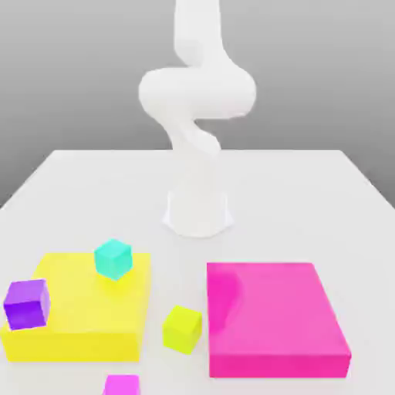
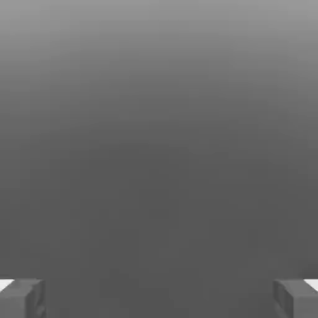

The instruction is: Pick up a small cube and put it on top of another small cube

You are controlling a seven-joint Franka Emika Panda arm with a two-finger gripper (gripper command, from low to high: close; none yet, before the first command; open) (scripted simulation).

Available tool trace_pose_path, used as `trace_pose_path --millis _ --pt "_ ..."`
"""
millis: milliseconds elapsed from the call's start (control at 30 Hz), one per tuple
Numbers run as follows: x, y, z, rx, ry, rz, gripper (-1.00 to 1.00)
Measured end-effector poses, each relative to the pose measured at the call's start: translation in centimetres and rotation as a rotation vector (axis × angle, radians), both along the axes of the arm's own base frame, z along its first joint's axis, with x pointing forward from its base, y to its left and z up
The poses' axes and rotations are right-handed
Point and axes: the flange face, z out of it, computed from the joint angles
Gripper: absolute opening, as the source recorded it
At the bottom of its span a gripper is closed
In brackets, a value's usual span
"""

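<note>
Exterior view of lime cube between yellow block and pink block, teal cube on yellow block, hand released in hand view.

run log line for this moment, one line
fingers: open, empty | lime cube: on table, between yellow block and pink block | stacking: not done

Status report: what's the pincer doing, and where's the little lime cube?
Pincer open, empty. Lime cube on the table, between the yellow block and pink block.
</note>
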Motion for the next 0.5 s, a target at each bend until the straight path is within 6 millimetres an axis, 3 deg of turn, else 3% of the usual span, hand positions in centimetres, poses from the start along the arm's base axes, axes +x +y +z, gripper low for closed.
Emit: trace_pose_path --millis 233,500 --pt "4.8 -0.6 -8.6 0.231 0.141 -0.243 0.00" --pt "7.8 -1.0 -18.9 0.436 0.295 -0.556 0.00"
